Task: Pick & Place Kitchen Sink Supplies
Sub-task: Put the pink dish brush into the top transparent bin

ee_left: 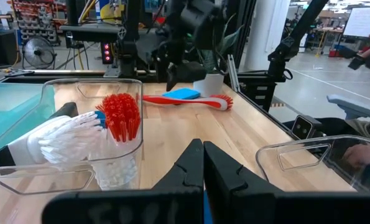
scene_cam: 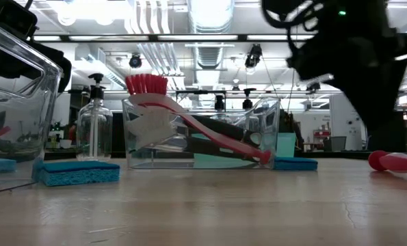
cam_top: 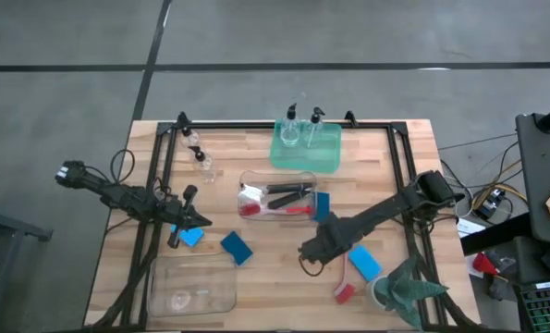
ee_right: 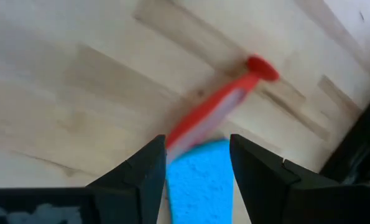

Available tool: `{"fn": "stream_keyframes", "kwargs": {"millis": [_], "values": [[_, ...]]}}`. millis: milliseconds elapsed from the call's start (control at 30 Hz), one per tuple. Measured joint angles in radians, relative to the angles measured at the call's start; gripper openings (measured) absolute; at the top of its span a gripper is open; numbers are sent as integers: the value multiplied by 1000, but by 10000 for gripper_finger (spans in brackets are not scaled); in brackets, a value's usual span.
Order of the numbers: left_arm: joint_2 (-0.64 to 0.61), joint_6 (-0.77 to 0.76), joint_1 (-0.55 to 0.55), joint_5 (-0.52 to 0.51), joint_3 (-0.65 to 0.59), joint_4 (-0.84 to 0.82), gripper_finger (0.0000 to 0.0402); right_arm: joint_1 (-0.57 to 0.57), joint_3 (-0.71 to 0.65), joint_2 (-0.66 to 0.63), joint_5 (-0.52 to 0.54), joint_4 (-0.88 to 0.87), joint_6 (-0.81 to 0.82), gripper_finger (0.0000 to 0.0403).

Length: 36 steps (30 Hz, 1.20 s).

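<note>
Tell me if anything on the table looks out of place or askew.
A blue sponge lies beside the red brush near the right pincer. Two pump bottles sit loose on the wood, while two others stand in the green tray. Nothing looks spilled or damaged.

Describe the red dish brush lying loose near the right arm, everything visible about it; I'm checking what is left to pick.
The red dish brush lies flat on the wooden table, outside the bins, close to the potted plant. It looks like plastic: a long, slim red handle with a paler inset strip, ending in a rounded knob. Its red head lies at the table's near side. A blue sponge lies beside the handle. The right gripper hovers open above brush and sponge, touching neither.
</note>
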Motion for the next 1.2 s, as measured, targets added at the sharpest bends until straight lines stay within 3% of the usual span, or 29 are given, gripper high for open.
{"fn": "stream_keyframes", "kwargs": {"millis": [200, 333, 800, 1200], "values": [[0, 0, 0, 0, 0, 0, 3, 16, -64, -1, -31, 14, 75, 171], [0, 0, 0, 0, 0, 0, 3, 14, -124, -8, -27, 115, 82, 171], [0, 0, 0, 0, 0, 0, 3, 6, -269, -15, -60, 290, 29, 167], [0, 0, 0, 0, 0, 0, 3, -2, -246, -22, 32, 334, -61, 79]]}}
